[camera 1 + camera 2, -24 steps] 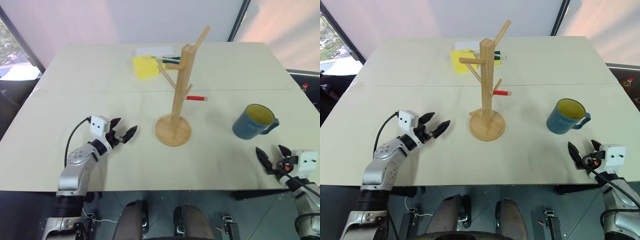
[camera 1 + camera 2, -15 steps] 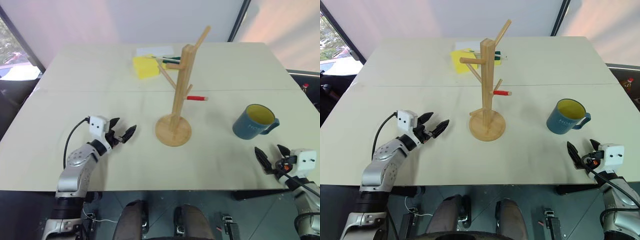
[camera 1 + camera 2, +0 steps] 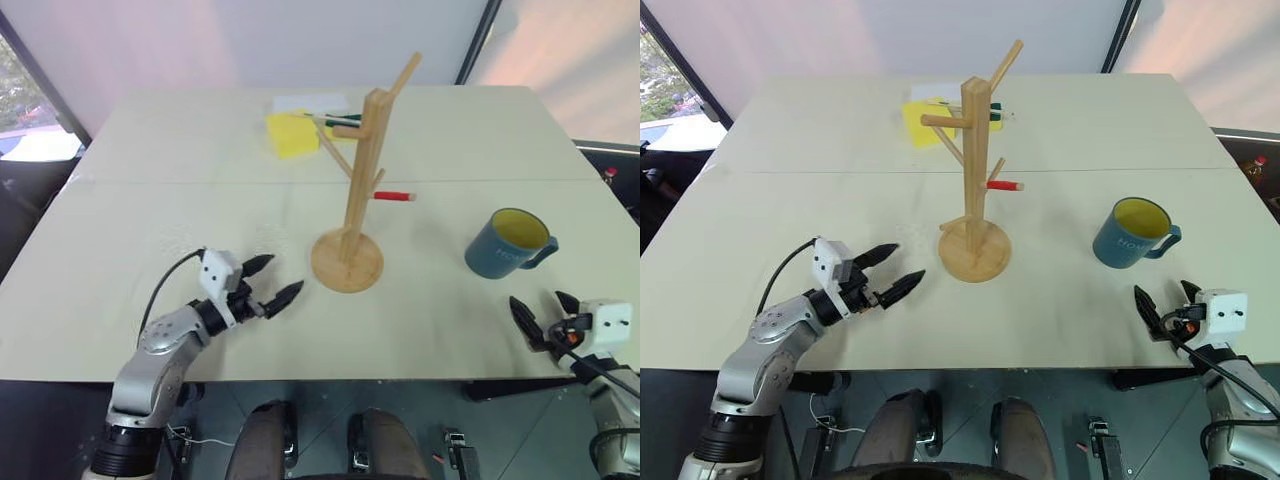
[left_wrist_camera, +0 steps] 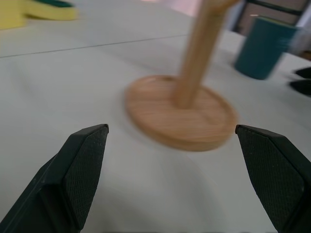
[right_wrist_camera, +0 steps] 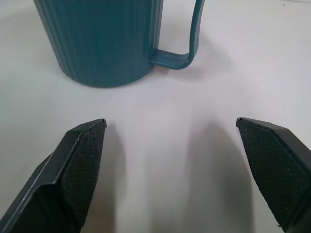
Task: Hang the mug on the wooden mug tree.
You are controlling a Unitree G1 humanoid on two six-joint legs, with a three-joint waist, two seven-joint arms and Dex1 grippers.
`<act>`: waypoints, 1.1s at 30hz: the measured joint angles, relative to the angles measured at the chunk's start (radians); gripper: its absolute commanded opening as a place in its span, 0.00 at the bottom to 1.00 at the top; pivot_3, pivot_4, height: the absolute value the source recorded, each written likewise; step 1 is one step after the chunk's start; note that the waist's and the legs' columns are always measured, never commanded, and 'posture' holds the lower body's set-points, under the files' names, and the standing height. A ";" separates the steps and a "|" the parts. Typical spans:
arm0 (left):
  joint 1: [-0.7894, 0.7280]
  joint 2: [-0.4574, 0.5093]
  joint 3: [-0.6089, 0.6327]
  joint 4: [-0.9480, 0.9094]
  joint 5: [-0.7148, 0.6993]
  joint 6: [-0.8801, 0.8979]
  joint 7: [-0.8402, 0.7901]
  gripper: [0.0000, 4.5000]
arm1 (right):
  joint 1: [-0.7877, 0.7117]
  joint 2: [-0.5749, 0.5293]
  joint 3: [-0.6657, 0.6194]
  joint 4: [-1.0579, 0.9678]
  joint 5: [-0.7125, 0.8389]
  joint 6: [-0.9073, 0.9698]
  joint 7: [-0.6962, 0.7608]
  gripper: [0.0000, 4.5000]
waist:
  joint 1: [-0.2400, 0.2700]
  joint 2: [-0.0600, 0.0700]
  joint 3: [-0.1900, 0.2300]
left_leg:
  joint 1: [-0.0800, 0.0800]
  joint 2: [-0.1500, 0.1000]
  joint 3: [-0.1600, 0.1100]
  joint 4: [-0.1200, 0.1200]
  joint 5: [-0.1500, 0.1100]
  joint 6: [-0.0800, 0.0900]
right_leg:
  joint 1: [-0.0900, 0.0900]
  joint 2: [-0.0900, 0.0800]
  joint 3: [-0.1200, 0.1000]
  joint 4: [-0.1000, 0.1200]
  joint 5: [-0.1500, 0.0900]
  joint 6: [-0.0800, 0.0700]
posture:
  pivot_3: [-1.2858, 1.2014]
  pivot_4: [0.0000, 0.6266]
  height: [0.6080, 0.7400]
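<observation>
So the slate-blue mug [image 3: 508,243] sits upright on the white table [image 3: 150,200], off to the right of the wooden mug tree [image 3: 352,190], well apart from it, handle pointing right. The right gripper [image 3: 545,317] is at the near edge just in front of the mug, fingers spread wide, nothing in them. The left gripper [image 3: 270,282] hovers left of the tree's round base, also spread and empty, aimed toward it. Behind the tree there's a green-and-white marker [image 3: 393,196], and a yellow sponge [image 3: 290,133] farther back.
</observation>
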 measured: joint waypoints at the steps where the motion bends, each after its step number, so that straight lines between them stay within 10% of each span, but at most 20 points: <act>1: -0.002 0.015 -0.022 -0.017 -0.001 0.004 -0.022 1.00 | -0.001 0.000 0.000 0.000 0.000 -0.001 -0.001 0.99 | 0.000 0.000 0.000 | 0.000 0.000 0.000 0.000 0.000 0.000 | 0.000 0.000 0.000 0.000 0.000 0.000 | 0.52 0.24 0.93; 33: -0.111 0.091 -0.183 -0.119 -0.043 0.065 -0.198 1.00 | -0.220 -0.073 0.017 0.127 -0.039 0.005 -0.062 0.99 | -0.001 0.003 -0.001 | 0.000 0.000 0.000 0.000 0.000 0.001 | 0.000 0.001 0.000 0.000 0.000 0.000 | 0.52 0.24 0.93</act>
